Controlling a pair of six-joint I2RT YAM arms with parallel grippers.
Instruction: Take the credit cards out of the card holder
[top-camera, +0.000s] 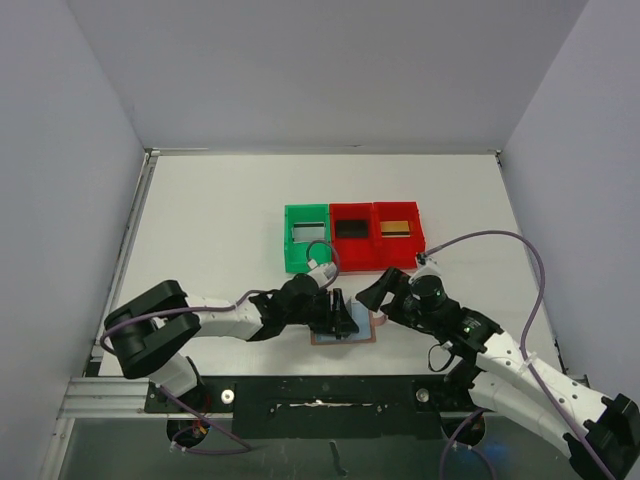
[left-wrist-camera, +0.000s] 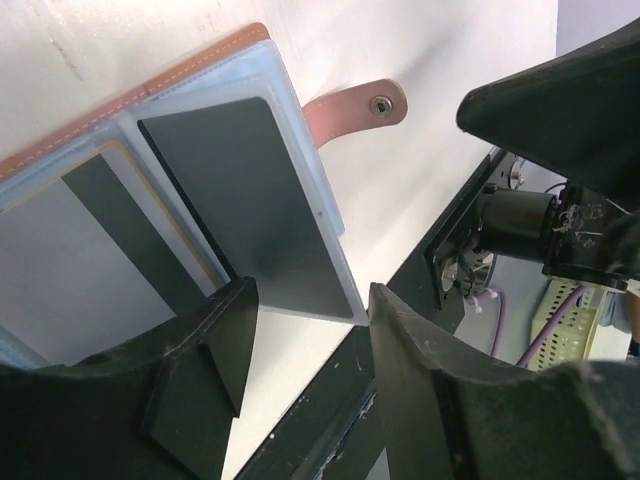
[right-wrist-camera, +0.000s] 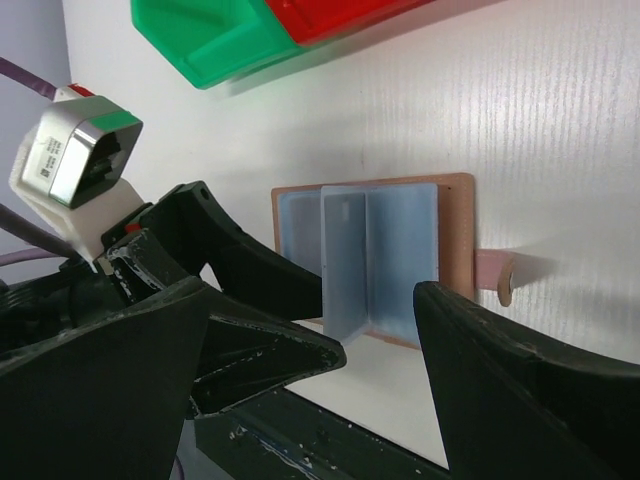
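A white table (top-camera: 200, 230) boxed in by plain grey walls carries the card holder (right-wrist-camera: 400, 250), which lies open at the near edge, between the two arms. The left pincer (left-wrist-camera: 310, 300) is released, its jaws spread on either side of the bottom corner of a clear sleeve holding a grey card (left-wrist-camera: 250, 200). A second card with a dark stripe (left-wrist-camera: 110, 210) sits in the pocket beside it. The right pincer (right-wrist-camera: 382, 320) hovers just over the holder, also released and grasping nothing. To do this step well, the left jaws should probably close on the card's exposed edge alone, not the sleeve, while the right presses the leather down so the holder does not lift with the card. The strap tab (left-wrist-camera: 360, 108) sticks out on the side towards the right arm and could snag a finger. Farther back stand a green bin (top-camera: 290, 255) and two red bins (top-camera: 352, 255), each with a card in it, well clear of the work.
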